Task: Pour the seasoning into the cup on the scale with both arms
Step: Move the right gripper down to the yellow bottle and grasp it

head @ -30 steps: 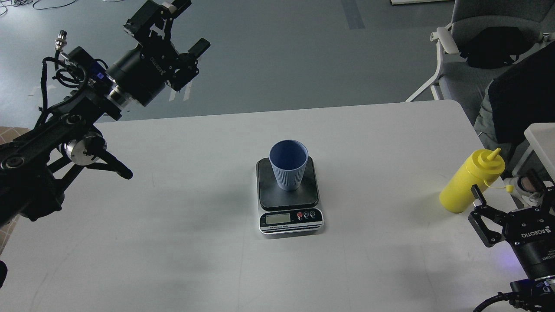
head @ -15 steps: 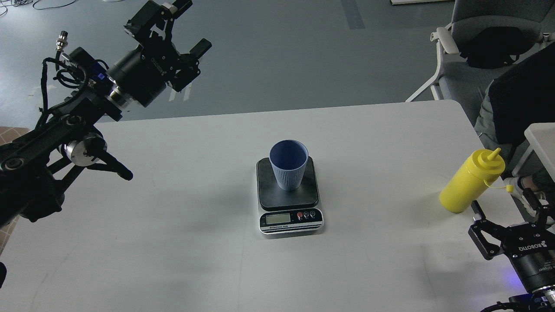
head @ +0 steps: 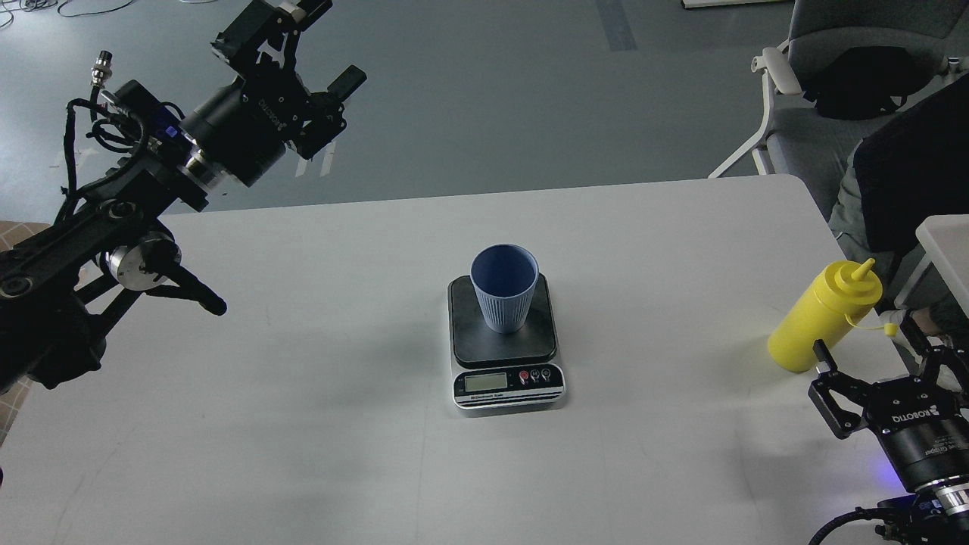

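Note:
The light blue ribbed cup point(head: 503, 297) stands upright on the dark platform of the small digital scale point(head: 506, 378) at the middle of the white table point(head: 303, 424). The yellow seasoning bottle point(head: 821, 318) stands upright near the table's right edge, its small cap hanging on its tether. My right gripper point(head: 870, 352) is open and empty just in front of the bottle, not touching it. My left gripper point(head: 327, 44) is open and empty, held high beyond the table's far left corner, well away from the cup.
A grey chair point(head: 802, 113) with a black bag stands beyond the table's far right corner. A person in dark clothes point(head: 901, 182) sits at the right edge. A second white surface point(head: 946, 242) juts in at the right, close to the bottle.
My right gripper has moved lower and shifted slightly left, still open near the bottle. My left arm has shifted slightly left. Cup, scale and bottle have not moved.

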### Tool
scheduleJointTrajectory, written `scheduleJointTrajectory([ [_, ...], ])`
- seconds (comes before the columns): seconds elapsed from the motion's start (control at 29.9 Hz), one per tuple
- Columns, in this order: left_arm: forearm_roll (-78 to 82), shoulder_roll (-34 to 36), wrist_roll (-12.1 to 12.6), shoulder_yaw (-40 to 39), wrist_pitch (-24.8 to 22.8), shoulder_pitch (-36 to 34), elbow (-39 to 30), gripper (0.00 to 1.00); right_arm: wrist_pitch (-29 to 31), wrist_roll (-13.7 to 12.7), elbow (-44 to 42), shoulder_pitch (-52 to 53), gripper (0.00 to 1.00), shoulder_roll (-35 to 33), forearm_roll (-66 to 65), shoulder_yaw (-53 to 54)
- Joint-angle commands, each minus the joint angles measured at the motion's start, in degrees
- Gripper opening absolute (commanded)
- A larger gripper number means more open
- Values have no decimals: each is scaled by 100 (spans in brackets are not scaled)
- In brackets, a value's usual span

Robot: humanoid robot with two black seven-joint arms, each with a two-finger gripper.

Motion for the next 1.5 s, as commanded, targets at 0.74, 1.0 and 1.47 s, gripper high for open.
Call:
scheduleJointTrajectory([
  [0.74,-9,5,0,29,61,0,-88,98,0,0,-1601,1449,99,0,-682,49],
  [1.0,0,22,0,73,53,0,-88,98,0,0,-1937,1784,98,0,-1140,128],
  [1.47,281,-57,0,99,96,44,-88,98,0,900,-1620,1678,11,0,-2413,154],
])
